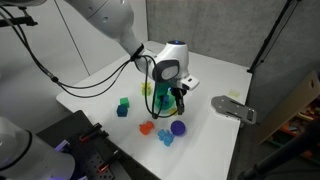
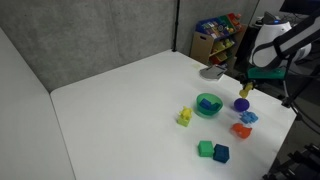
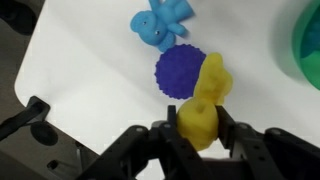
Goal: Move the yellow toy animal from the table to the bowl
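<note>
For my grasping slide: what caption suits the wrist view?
Gripper closed on the yellow toy animal; purple ball, blue toy and green bowl on the white table beyond.

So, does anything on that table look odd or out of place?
Nothing stands out. The gripper holds the yellow toy close by the purple ball. The bowl sits upright, and nothing looks spilled or broken.

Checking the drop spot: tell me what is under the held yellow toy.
Wrist view: the purple ball and white table lie under the yellow toy animal, not the bowl. The toy covers the ball's near edge.
</note>
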You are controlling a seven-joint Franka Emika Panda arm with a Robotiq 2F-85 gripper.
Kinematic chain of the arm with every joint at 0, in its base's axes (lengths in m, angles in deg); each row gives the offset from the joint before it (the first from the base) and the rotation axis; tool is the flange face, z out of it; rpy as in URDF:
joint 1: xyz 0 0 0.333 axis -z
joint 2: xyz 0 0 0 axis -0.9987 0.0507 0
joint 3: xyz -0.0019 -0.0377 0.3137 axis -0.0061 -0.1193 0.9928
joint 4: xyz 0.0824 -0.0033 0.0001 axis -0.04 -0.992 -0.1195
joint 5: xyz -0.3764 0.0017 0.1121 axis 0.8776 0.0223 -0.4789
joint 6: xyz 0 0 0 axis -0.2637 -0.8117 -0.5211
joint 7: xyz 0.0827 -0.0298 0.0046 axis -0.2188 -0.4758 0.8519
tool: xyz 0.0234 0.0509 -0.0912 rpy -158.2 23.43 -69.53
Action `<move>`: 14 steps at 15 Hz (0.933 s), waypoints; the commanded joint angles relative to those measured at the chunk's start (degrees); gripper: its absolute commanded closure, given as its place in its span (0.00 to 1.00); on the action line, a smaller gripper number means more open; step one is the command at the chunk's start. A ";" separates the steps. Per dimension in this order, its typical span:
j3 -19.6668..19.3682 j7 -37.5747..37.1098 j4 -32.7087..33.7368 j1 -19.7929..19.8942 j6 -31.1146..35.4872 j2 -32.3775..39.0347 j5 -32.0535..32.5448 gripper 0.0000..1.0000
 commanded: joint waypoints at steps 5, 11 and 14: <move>7.81 -8.43 13.66 0.05 -5.71 5.82 2.79 0.84; 10.29 -10.59 18.78 -1.41 -7.02 12.03 3.89 0.84; 9.82 -10.32 19.65 -1.91 -7.87 12.47 4.54 0.34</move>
